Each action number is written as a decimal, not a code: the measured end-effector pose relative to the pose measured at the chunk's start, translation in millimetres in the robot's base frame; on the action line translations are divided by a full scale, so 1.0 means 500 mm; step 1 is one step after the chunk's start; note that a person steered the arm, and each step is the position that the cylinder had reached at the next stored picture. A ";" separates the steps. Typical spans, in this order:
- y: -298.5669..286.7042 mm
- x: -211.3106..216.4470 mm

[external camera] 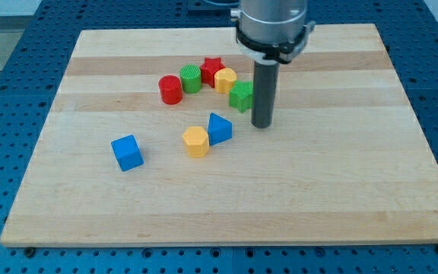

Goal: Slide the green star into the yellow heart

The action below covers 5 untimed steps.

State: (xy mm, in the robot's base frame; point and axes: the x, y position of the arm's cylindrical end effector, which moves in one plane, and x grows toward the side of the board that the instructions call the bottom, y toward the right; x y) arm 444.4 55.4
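The green star (241, 97) sits near the middle of the board, touching or almost touching the yellow heart (225, 79) at its upper left. My tip (262, 124) rests on the board just right of and slightly below the green star, close to it; I cannot tell whether it touches. The rod rises straight to the arm's grey collar (273, 27) at the view's top.
A red star (212, 68), a green cylinder (191, 78) and a red cylinder (171, 89) cluster left of the heart. A blue triangle (219, 128) and a yellow hexagon (195, 141) lie below the green star. A blue cube (127, 152) sits further left.
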 end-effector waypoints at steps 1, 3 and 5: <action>0.021 0.024; -0.047 0.152; -0.130 0.138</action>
